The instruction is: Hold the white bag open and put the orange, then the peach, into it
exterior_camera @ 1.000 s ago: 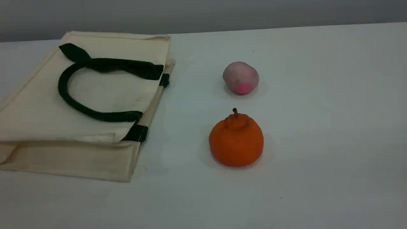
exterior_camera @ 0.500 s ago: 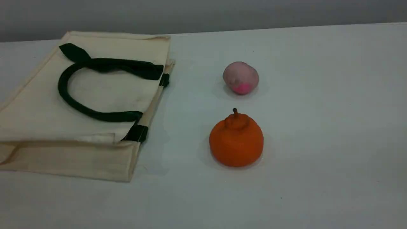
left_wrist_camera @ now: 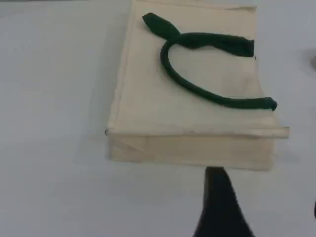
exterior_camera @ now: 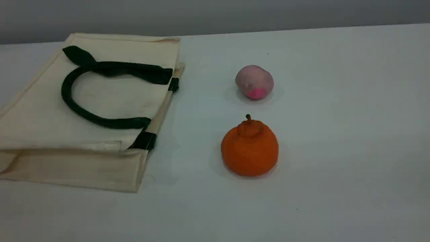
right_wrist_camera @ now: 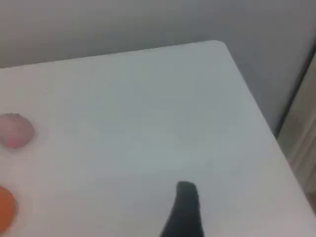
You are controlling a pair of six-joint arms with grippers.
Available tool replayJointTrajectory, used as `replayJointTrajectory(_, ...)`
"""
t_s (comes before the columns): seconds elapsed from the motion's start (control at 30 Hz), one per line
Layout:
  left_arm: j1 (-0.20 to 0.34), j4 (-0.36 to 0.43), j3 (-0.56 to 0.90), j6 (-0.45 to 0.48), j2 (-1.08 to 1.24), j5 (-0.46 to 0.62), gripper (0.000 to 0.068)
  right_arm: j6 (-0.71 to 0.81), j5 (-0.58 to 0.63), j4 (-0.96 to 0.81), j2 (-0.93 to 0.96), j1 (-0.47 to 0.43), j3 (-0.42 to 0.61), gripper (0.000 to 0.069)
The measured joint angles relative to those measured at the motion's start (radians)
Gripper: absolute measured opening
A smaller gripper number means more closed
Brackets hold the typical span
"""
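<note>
No change is noted over the last second; the scene view is matched frame for frame. The white bag [exterior_camera: 40, 114] is laid flat at the left of the table [exterior_camera: 336, 134], its mouth unopened and its green handle [exterior_camera: 100, 121] resting on the top panel. The orange [exterior_camera: 249, 149] is stood upright to the right, well apart from the bag. The peach [exterior_camera: 254, 82] is set beyond it, not touching. The left claw [left_wrist_camera: 266, 210] is held above the table near the bag's folded edge, fingers apart, nothing gripped. Only one fingertip of the right claw [right_wrist_camera: 187, 212] is seen, over bare table; it is taken as spread, nothing held. Task judged not yet begun.
</note>
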Motion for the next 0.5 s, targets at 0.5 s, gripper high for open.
replayJointTrajectory(0.5,0.0,0.132,-0.15,-0.18,0.264,-0.104,0.0401,-0.129,-0.174,0.151,0.171,0.011,-0.078,0.0567)
